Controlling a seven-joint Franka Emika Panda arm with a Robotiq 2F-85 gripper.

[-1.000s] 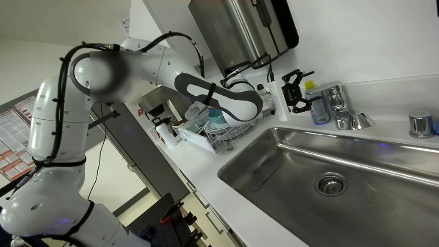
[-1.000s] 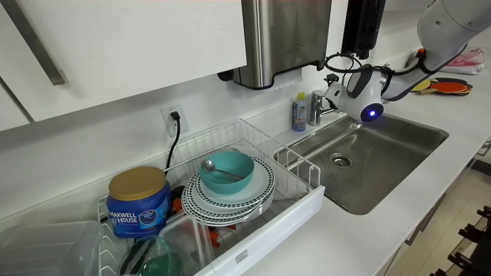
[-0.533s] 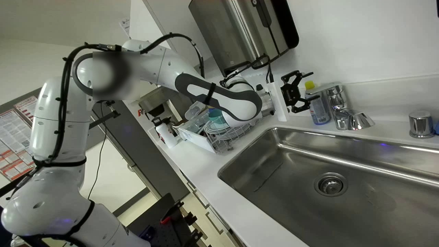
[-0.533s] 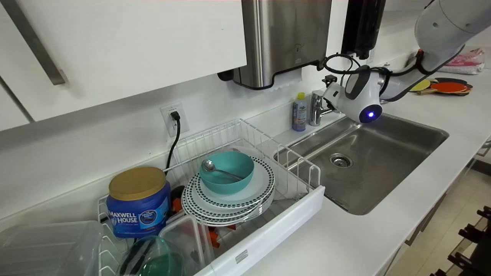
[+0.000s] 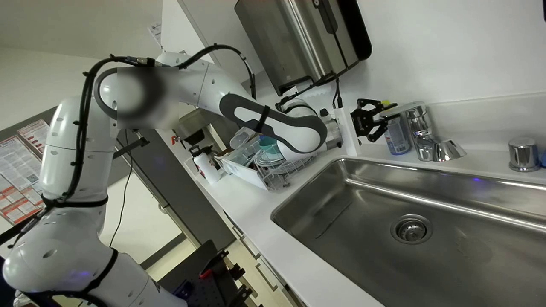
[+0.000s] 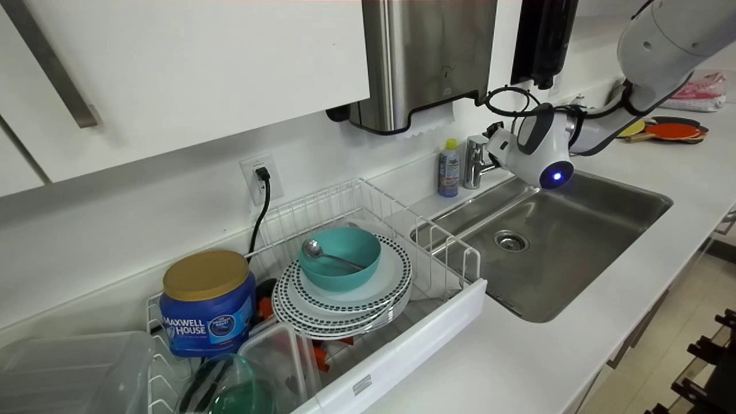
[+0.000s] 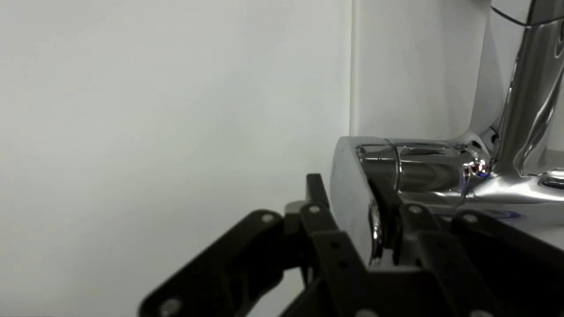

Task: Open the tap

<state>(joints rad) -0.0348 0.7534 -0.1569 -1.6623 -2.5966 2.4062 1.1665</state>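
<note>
– Wrist view: gripper [image 7: 349, 193] closing around the tap's handle [image 7: 346, 176]! How to play it?

– I'd lift smoothly, following the handle's arc; a sideways tug could slip off.

– In an exterior view, that tap stands just behind the sink [image 6: 552, 253].

– What's new? In an exterior view, the arm [image 5: 209, 83] has barely shifted, but the gripper stood wider half a second ago!

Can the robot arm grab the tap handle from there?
Yes, it looks like it. In the wrist view, the tool has a finger on each side of the tap handle, and I see nothing blocking it. I can't tell whether they touch.
</note>
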